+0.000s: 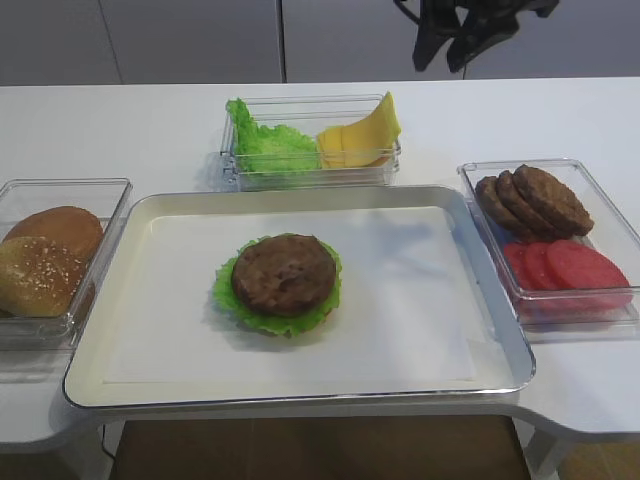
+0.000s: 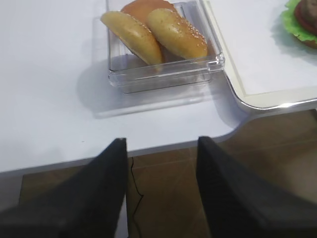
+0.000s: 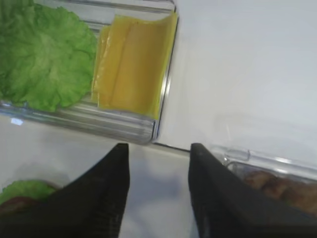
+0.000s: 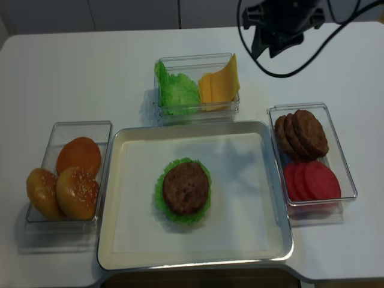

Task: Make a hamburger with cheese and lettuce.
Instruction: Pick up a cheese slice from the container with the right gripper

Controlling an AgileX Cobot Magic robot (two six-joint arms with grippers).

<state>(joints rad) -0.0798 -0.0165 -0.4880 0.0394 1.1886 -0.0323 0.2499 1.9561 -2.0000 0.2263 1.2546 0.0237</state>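
Above the back of the white table, the black right gripper (image 3: 156, 148) hangs with its fingers partly open, holding and touching nothing.

On the paper-lined metal tray (image 1: 160, 215) sits the hamburger (image 1: 285, 275), one brown grilled patty on one ruffled green lettuce (image 1: 232, 300) leaf. The thin yellow square cheese (image 3: 131, 64) slices lean in the clear plastic box (image 1: 310, 170) beside a heap of green leaves (image 1: 265, 140). Three spare brown patties (image 4: 302, 133) and red tomato slices (image 4: 312, 180) fill the right box; three sesame bun halves (image 4: 63, 183) fill the left. The black left gripper (image 2: 161, 153) is also partly open, empty, over the table edge.
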